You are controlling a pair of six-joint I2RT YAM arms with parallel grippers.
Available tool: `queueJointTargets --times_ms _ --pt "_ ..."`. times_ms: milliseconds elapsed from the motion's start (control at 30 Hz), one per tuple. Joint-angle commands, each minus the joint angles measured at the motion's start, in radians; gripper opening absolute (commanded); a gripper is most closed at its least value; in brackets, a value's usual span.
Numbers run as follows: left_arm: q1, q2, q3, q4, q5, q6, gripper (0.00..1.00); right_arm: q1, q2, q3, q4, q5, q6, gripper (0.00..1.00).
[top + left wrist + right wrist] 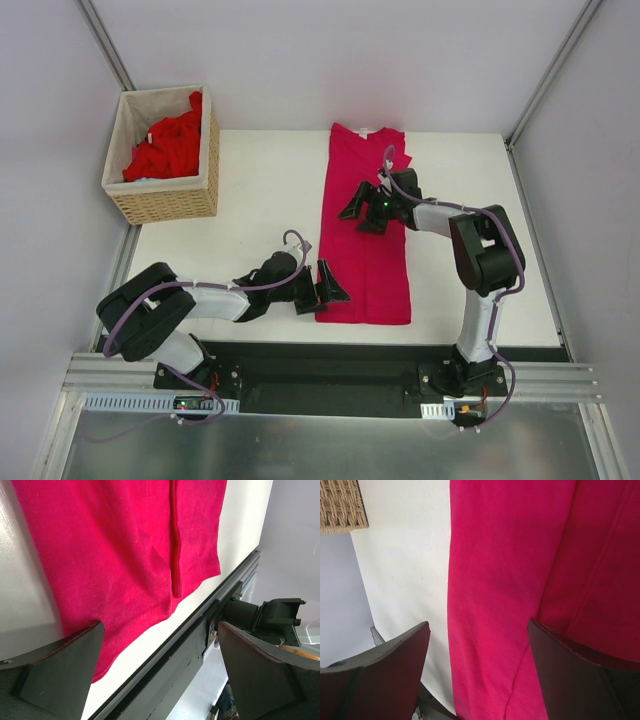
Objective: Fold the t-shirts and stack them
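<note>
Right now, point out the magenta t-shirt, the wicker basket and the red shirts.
magenta t-shirt (366,275), top view, lower body.
wicker basket (165,206), top view, near wall.
red shirts (168,150), top view, heap's middle.

The top camera looks down from behind over the whole table (260,200). Both wrist cameras sit close above the magenta t-shirt (365,285) (100,555) (490,580) (left at its near hem), shared by all views.

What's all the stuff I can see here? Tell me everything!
table: one, white, under everything
basket: one, tan wicker, far left corner
magenta t-shirt: one, pink-red, folded into a long strip mid-table
red t-shirts: heap, number unclear, bright red, inside the basket
left gripper: one, black, open, at the magenta t-shirt's near left corner
right gripper: one, black, open, above the magenta t-shirt's far half
</note>
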State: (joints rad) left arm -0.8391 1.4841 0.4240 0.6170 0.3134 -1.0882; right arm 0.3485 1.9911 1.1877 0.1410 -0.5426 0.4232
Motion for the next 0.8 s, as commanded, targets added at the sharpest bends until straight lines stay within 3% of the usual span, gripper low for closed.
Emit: queueJointTargets --times_ms 0,767 --pt "-0.011 0.025 -0.007 -0.054 -0.011 0.021 0.99 -0.017 -0.038 -0.023 0.0 0.012 -0.027 0.84" --pt "-0.011 0.03 -0.004 -0.051 -0.011 0.019 0.99 -0.031 -0.08 -0.053 0.008 0.006 -0.034 0.84"
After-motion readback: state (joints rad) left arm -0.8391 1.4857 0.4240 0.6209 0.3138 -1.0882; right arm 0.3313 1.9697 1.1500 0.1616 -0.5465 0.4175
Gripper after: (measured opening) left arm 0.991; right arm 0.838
